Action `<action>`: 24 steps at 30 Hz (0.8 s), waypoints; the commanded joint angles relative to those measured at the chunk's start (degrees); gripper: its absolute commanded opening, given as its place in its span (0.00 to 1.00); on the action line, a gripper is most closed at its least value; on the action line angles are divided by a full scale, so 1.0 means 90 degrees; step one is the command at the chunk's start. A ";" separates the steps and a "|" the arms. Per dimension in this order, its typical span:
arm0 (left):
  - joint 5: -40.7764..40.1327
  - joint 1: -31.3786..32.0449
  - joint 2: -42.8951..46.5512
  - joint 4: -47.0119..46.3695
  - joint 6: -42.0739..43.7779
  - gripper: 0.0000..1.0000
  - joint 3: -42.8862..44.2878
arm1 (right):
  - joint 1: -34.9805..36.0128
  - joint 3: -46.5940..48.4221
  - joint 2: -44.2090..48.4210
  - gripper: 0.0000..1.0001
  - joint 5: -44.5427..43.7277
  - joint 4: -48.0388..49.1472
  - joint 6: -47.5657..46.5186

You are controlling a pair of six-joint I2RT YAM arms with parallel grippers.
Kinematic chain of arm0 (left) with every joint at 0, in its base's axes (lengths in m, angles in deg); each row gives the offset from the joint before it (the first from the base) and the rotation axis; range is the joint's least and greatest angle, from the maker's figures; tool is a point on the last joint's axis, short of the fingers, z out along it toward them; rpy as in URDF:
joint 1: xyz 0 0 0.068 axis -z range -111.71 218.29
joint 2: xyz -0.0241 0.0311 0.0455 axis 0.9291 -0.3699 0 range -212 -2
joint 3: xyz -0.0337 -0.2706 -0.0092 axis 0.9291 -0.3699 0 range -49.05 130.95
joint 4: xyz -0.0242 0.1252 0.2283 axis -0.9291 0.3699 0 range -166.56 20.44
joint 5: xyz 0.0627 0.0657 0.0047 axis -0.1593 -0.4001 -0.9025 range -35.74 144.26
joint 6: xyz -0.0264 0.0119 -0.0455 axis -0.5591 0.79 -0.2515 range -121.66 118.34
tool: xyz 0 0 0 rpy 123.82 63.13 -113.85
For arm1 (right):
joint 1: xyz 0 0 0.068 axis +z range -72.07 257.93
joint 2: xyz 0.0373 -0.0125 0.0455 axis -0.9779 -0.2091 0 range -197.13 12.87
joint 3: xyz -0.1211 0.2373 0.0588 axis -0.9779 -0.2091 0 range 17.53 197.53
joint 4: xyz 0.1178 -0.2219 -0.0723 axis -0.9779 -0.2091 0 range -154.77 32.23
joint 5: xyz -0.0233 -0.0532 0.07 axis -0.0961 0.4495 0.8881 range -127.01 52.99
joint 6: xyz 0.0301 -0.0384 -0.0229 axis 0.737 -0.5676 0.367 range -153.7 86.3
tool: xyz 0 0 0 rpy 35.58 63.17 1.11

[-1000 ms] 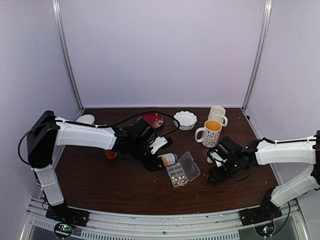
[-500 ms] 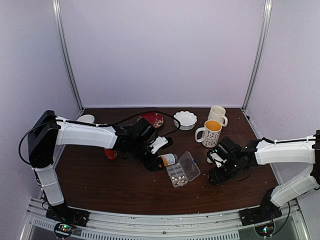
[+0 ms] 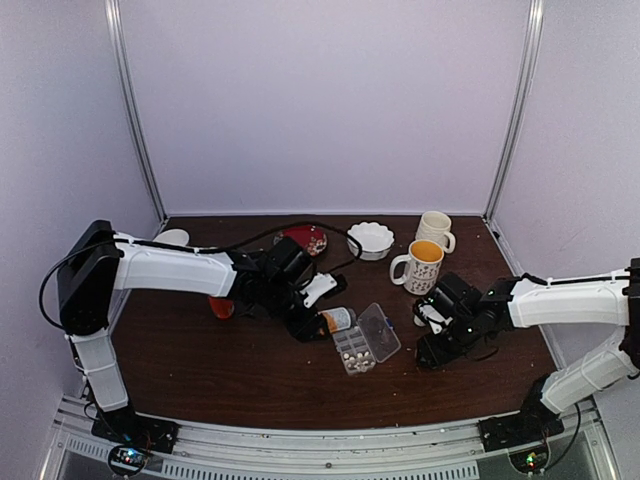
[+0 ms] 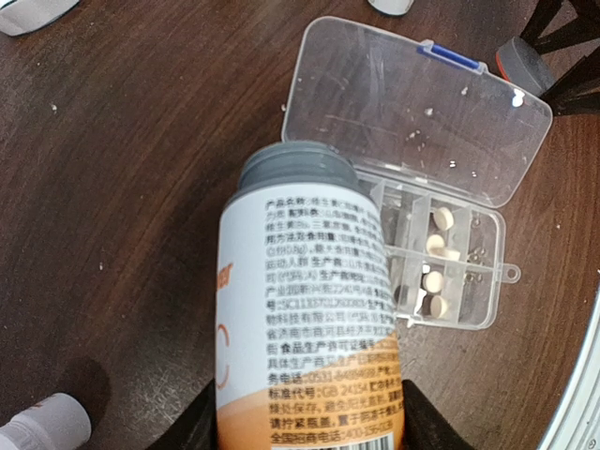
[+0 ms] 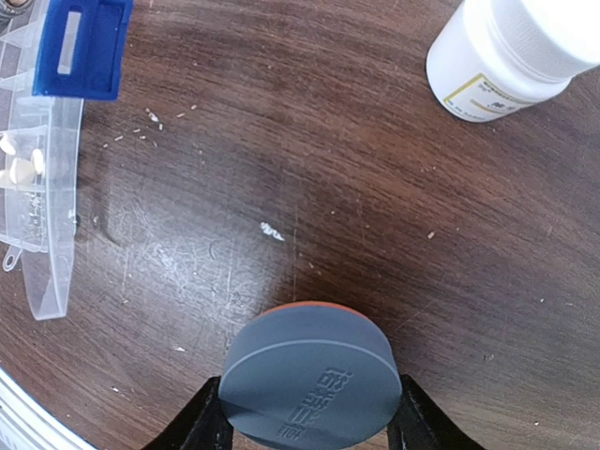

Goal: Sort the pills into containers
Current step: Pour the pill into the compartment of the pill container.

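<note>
We see the left hand [image 4: 307,427] clasping a bottle [image 4: 305,300] beside the containers [image 4: 473,261], the right hand [image 5: 305,414] clasping a grey cap [image 5: 307,370].

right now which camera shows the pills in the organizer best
Left wrist: the pills sit clearly in compartments of the open organizer. Right wrist catches only a few at its left edge; the top view shows mere pale specks.

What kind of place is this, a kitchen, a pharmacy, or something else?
Most likely a robot test booth in a lab: bare pale walls with metal posts, left arm and right arm bolted to a rail, and mugs and a pill organizer as props on a table.
</note>
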 commanded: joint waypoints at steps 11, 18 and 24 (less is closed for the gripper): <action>0.0076 -0.0007 0.0095 -0.0180 0.0031 0.00 0.0034 | -0.0049 0.0004 -0.0031 0.01 0.0018 0.0075 0.0018; 0.0102 -0.0018 0.0424 -0.0617 -0.0097 0.00 -0.0347 | -0.0049 0.0023 -0.0047 0.01 0.0032 0.0065 0.0000; -0.0031 -0.0013 0.0919 -0.0727 -0.0204 0.00 -0.0796 | -0.0048 0.0000 -0.0066 0.01 0.0056 0.0096 0.0005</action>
